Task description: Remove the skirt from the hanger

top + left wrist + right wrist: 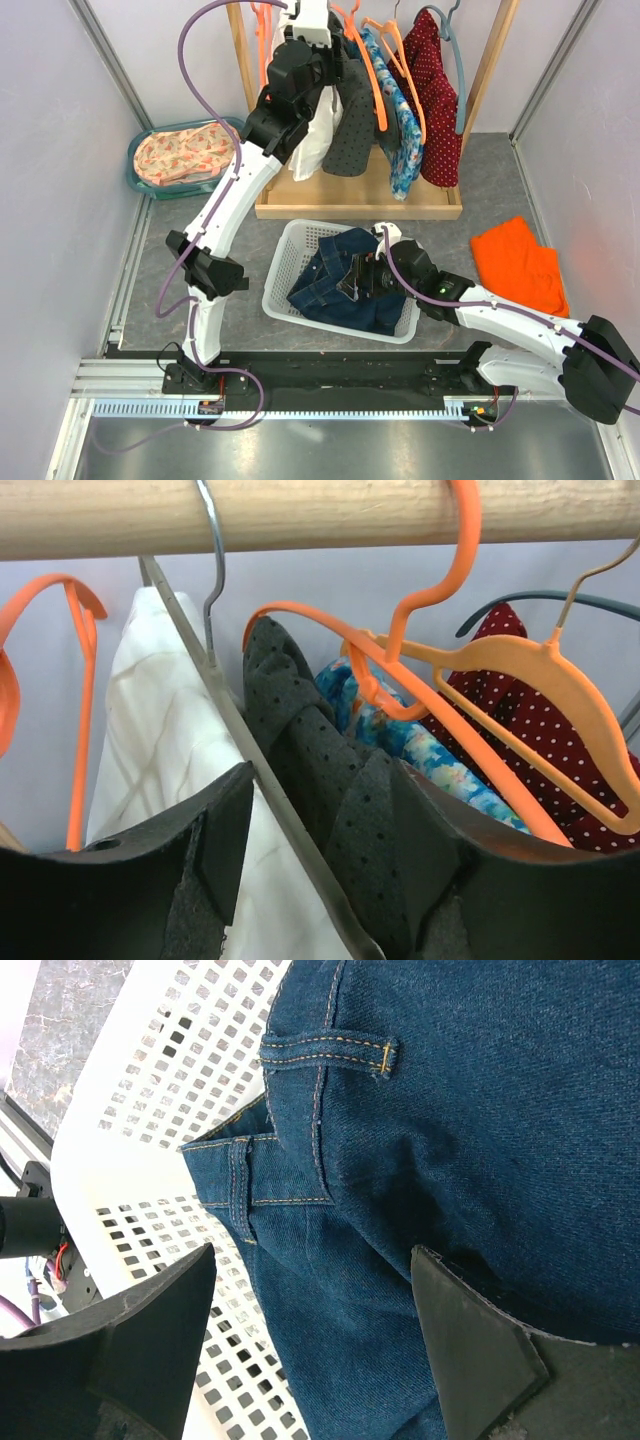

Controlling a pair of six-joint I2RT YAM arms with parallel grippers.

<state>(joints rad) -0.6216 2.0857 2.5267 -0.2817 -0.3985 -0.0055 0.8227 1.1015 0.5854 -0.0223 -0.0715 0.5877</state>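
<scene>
I record the left claw (315,830) released astride a grey hanger (228,705) on the rail (320,515), seemingly to steady it, and the right claw (312,1270) released over the denim skirt (480,1110), which lies free in the basket (150,1090).

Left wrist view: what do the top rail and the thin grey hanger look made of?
The round pale rail looks like wood: matte, faint grain. The thin grey hanger seems plastic along the bar, with a bare metal hook.
</scene>
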